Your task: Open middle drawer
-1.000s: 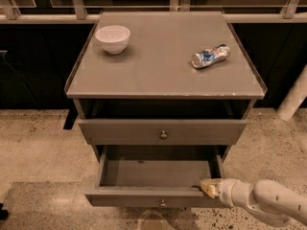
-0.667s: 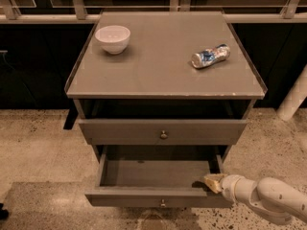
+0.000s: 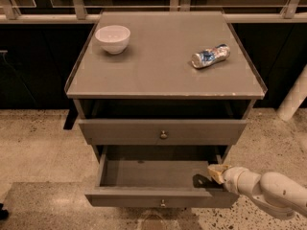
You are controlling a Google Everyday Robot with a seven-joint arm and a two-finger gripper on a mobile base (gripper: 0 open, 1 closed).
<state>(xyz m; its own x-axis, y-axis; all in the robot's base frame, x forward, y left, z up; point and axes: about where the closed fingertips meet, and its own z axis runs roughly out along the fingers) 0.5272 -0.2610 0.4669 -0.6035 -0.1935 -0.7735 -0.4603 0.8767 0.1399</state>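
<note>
The grey cabinet has two knobbed drawer fronts in view. The upper drawer (image 3: 163, 132) stands slightly out, with a dark gap above it. Below it, the middle drawer (image 3: 144, 198) is pulled far out, its inside bare, with its small round knob (image 3: 163, 203) at the front centre. Any drawer beneath it is hidden. My gripper (image 3: 216, 172), on a white arm coming from the lower right, sits at the open drawer's right wall, just behind its front right corner.
On the cabinet top (image 3: 163, 66) stand a white bowl (image 3: 112, 38) at the back left and a crushed can (image 3: 210, 56) at the right. A white post (image 3: 293, 99) stands to the right. The floor is speckled stone.
My gripper has moved back and up along the open drawer's right wall, away from its front panel. The drawer has not visibly moved.
</note>
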